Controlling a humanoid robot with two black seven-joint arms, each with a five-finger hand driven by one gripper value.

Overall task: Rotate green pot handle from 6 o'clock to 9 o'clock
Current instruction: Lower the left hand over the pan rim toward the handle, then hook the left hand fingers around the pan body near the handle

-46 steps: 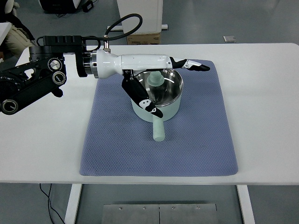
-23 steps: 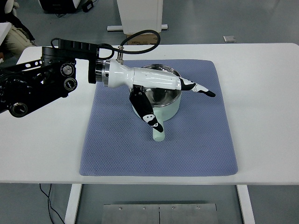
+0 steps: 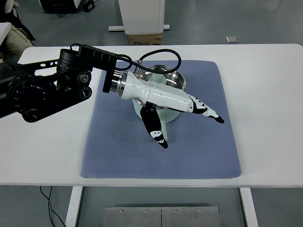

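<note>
**Hand swings down over pot, handle near 6 o'clock**

Since the earlier frames the left hand (image 3: 176, 113) has swept from the far rim of the pot (image 3: 163, 94) toward the near right, and its forearm now lies diagonally across the pot's mouth. One second ago the fingers pointed right, just past the right rim; now they point down-right, past the near rim, over the mat (image 3: 118, 151).

Arm pose: the black arm enters from the left edge, the white forearm running from upper left to lower right. The fingers (image 3: 208, 112) are straight and spread away from the thumb, released, grasping nothing. The thumb (image 3: 155, 127) hangs apart from them and points toward the near edge of the table (image 3: 265, 94), black with white patches.

Pot: pale green outside, steel inside, sitting on the far-centre part of the blue-grey mat. Much of its rim is covered by the forearm.

Handle (image 3: 161, 124): mostly hidden by the thumb; only a pale green strip shows just right of it. Its long axis runs from the pot toward the near table edge, about 6 o'clock. Whether the thumb touches the handle, cannot tell.

The right arm does not show.
</note>
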